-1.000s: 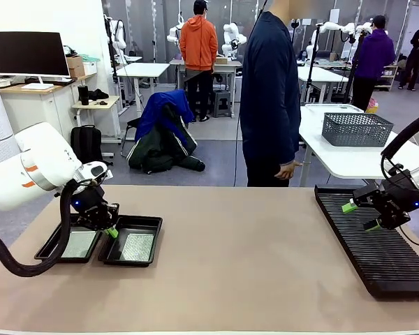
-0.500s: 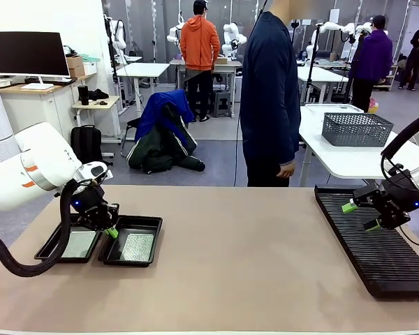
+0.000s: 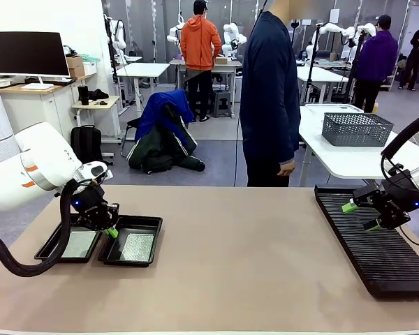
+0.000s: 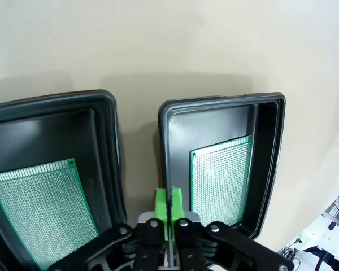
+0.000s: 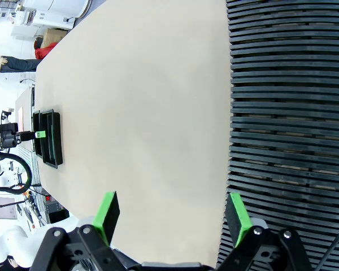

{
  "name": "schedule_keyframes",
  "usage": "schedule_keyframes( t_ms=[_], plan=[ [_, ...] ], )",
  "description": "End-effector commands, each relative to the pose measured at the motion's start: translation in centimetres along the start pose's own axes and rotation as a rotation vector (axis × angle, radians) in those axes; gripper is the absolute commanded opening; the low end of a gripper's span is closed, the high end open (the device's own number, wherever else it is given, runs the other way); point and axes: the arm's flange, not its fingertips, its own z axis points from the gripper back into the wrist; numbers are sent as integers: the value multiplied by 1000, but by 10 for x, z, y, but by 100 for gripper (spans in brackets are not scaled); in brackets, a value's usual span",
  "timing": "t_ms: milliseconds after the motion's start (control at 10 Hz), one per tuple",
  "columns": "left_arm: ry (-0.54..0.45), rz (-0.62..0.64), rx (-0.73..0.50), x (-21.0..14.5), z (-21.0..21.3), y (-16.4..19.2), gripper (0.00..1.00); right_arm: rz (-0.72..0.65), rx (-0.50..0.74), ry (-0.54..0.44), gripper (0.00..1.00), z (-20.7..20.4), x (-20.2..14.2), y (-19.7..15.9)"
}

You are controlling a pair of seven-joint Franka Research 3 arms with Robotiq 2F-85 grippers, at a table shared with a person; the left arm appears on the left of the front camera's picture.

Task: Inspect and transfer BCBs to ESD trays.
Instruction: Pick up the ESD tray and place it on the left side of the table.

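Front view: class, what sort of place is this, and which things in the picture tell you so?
Probably a robotics lab or test workshop: white robot arms stand at tables in the background, a slotted black rack and trays holding circuit boards sit on the table, and a monitor stands on a desk.

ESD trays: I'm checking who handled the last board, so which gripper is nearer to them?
Left. The left gripper, shut, is at the left rim of the right-hand ESD tray. The right gripper, open, hangs above the slotted rack across the table.
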Motion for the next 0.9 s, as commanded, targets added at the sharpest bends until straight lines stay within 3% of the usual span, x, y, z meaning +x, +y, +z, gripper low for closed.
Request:
schedule_keyframes(
  t_ms=[0,100,200,300,400,500,600,700,800],
  plan=[
    [-9,31,49,-5,6,-6,20,-21,-5,-3,100,1,0,2],
    [-10,46,77,-7,8,-8,38,-21,-5,-3,100,1,0,2],
    [-5,47,99,-8,11,-12,24,-21,-5,-3,100,1,0,2],
    [-16,41,112,-8,14,-15,56,-21,-5,-3,100,1,0,2],
    [-21,29,120,-8,17,-20,42,-21,-5,-3,100,1,0,2],
    [-22,26,142,-9,22,-26,74,-21,-5,-3,100,1,0,2],
    [-28,28,168,-11,30,-33,60,-21,-5,-3,100,1,0,2],
    [-32,24,198,-16,40,-40,92,-21,-5,-3,100,1,0,2],
    [-40,16,240,-21,52,-49,78,-21,-5,-3,100,1,0,2]
  ],
)
